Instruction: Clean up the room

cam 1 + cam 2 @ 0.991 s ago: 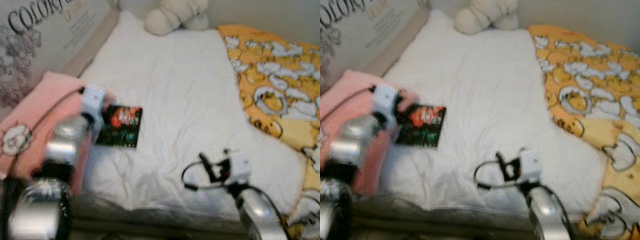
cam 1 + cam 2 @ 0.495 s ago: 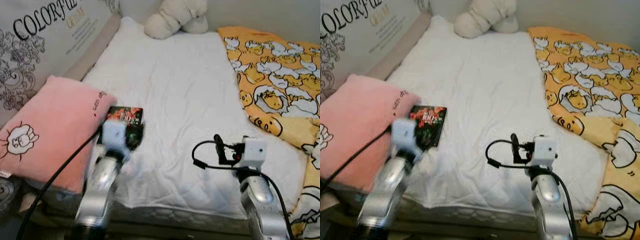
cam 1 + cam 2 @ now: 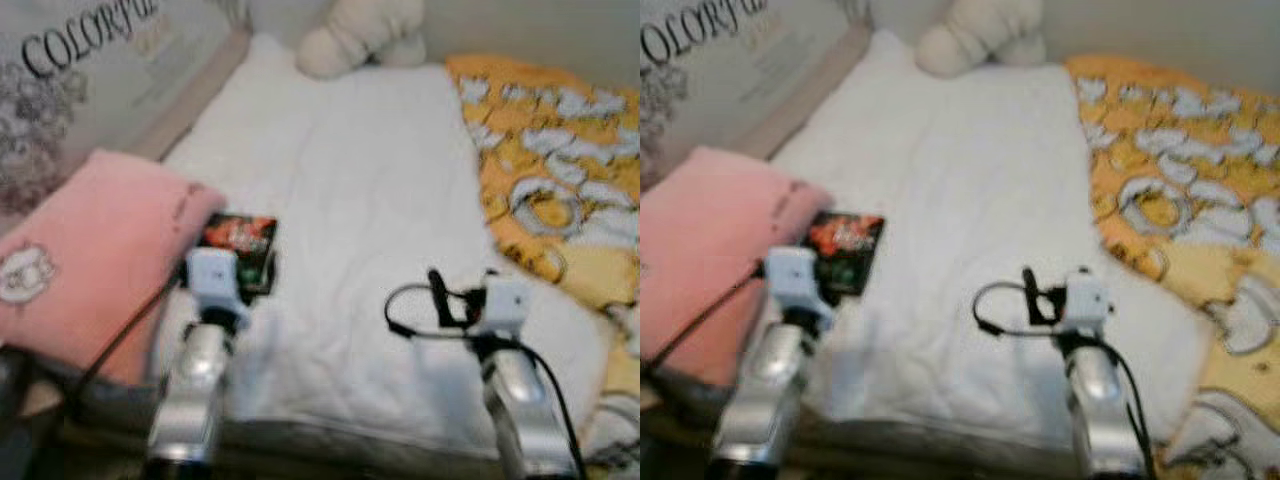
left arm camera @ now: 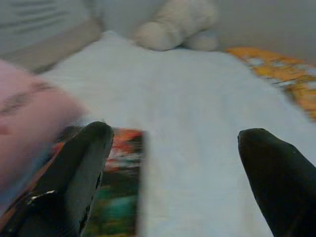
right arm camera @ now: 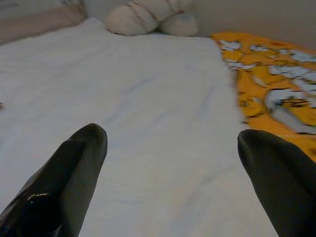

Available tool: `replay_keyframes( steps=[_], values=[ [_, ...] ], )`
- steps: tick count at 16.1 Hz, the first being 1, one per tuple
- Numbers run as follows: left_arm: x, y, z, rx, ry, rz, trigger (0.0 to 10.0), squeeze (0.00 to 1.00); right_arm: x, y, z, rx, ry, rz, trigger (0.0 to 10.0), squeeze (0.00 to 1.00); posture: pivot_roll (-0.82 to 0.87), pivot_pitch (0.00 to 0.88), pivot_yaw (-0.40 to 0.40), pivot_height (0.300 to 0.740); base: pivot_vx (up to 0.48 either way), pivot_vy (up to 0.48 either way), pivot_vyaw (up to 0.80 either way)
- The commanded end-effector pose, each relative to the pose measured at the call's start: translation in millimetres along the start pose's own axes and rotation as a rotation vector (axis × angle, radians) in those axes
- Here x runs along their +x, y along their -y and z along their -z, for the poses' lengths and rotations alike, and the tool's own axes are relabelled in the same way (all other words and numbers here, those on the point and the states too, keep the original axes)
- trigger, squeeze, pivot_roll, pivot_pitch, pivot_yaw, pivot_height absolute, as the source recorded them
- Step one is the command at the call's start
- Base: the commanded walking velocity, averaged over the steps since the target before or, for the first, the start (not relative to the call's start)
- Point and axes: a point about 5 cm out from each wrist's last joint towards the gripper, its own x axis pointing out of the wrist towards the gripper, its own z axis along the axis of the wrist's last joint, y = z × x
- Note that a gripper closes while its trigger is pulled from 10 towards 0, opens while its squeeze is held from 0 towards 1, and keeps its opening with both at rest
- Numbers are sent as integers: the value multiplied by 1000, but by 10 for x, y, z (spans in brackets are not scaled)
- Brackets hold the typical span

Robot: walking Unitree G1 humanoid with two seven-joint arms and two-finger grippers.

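On the white bed (image 3: 370, 180) before us lies a dark book (image 3: 240, 248) with a red and green cover, flat on the sheet and just beside the pink pillow (image 3: 85, 250) at our left. We hold our left tool (image 4: 173, 163) low over the near edge of the bed, its two black fingers (image 4: 81, 163) set wide apart with nothing between them; in its wrist view the book sits just ahead of one finger, and from the head view the left wrist stands at the book's near edge. Our right tool (image 5: 173, 168) hangs over bare sheet nearer the middle of the bed, its fingers likewise spread wide and holding nothing. A cream plush toy (image 3: 365, 35) rests at the far end of the bed, and an orange patterned blanket (image 3: 545, 160) covers the right side. The head views are somewhat blurred.
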Motion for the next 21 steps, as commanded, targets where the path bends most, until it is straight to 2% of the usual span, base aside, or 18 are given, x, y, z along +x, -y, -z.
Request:
replay_keyframes(
  steps=[1, 4, 5, 10, 11, 13, 21],
  values=[
    [-25, -12, -33, 21, 24, 23, 10000, 1000, 1, 7, 12, -2, 7, -4, 10000, 1000, 87, 0, -57, 740, 0, -472, 0],
    [-52, 63, -36, 21, 44, 88, 10000, 1000, -4, -50, 81, -51, -22, -38, 10000, 996, 84, 0, -51, 740, 0, -157, 0],
    [-16, 32, -31, 24, 30, 78, 10000, 0, 0, -106, 90, -48, -30, -55, 10000, 0, 84, 0, -48, 740, 0, 0, -688],
    [79, -94, 10, 56, -5, 45, 10000, 0, -19, -127, 145, -36, -41, -59, 10000, 0, 81, 0, -46, 740, 0, 0, -685],
    [122, -111, 20, 77, -9, 52, 10000, 0, -10, -117, 147, -19, -40, -45, 10000, 0, 82, 0, -45, 740, 0, 0, -681],
    [308, -189, -19, 105, -9, 50, 10000, 0, 42, -118, 160, 18, -47, -15, 10000, 0, 70, 0, -34, 740, 0, 0, -688],
    [297, -167, -12, 111, -2, 54, 10000, 0, 36, -122, 140, 43, -31, -9, 10000, 0, 60, 0, -30, 740, 0, 0, -687]
  ],
)
